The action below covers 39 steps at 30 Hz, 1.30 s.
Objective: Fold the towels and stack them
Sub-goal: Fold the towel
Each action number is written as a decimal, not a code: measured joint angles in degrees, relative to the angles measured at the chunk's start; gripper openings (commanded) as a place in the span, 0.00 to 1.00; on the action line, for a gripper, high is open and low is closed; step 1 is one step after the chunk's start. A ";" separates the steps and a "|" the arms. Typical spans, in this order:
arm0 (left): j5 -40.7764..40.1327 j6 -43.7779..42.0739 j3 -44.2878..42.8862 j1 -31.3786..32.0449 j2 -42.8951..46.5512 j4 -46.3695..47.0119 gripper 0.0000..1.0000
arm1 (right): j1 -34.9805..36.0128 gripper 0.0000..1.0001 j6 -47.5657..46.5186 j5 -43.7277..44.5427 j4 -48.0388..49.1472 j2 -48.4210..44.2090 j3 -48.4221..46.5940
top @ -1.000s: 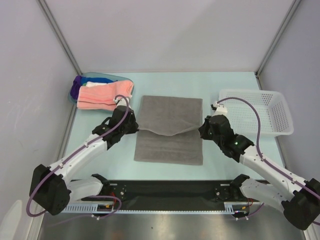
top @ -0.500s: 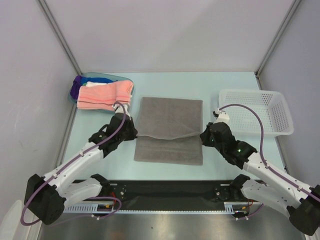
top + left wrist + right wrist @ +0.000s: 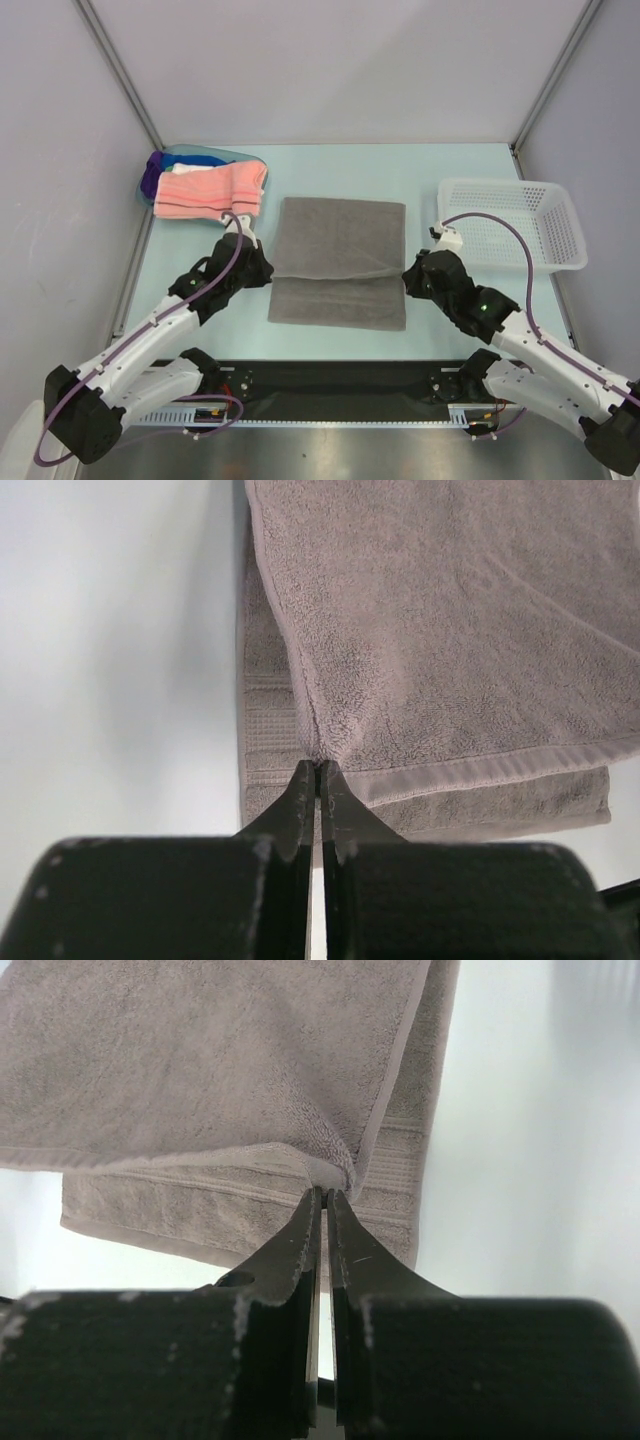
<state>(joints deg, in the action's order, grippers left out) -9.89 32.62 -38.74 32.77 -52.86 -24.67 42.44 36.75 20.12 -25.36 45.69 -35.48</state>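
Step in hand, as judged: half-fold of the grey towel (image 3: 340, 232), which is spread at the middle of the worktop (image 3: 450, 165). The left gripper (image 3: 318, 772) is seen closed on the left corner of the upper layer, with a pinch of hem caught between its tips. The right gripper (image 3: 325, 1198) is closed in the same way on the right corner. The carried hem runs straight across from one gripper to the other and stops short of the near edge, so a band of the lower layer is left uncovered towards the arm bases. The far part of the towel lies flat. For a clean fold, both corners should be drawn towards the near edge at an equal pace and held low. The hem should be kept lightly taut so that no sag forms in the middle. The side edges should be checked against those of the lower layer, since any skew would be locked in at release. Release is best made on both sides together, once hem is laid on hem. A salmon pink towel (image 3: 210, 190) is noted on the heap in the blue tub (image 3: 195, 153) at far left, well apart from both grippers. A white mesh basket (image 3: 545, 262) stands at far right.
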 measured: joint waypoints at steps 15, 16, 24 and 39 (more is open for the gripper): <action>2.60 1.68 4.26 0.87 0.15 -0.11 0.00 | 3.17 0.00 3.65 0.39 -0.79 -0.48 3.02; 2.69 1.79 4.31 0.87 0.15 -0.11 0.00 | 3.28 0.00 3.76 0.42 -0.79 -0.55 3.02; 3.58 1.95 4.74 0.90 0.15 -0.33 0.00 | 4.13 0.00 4.61 0.61 -0.96 -1.86 3.65; 3.72 1.97 4.59 0.96 5.01 -4.26 0.00 | 5.20 0.00 5.81 2.03 -4.79 -6.40 4.28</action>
<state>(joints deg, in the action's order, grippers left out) -6.17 34.59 -34.15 33.74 -47.86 -28.93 47.64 42.57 22.15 -30.15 39.29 -31.20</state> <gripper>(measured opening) 0.014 0.054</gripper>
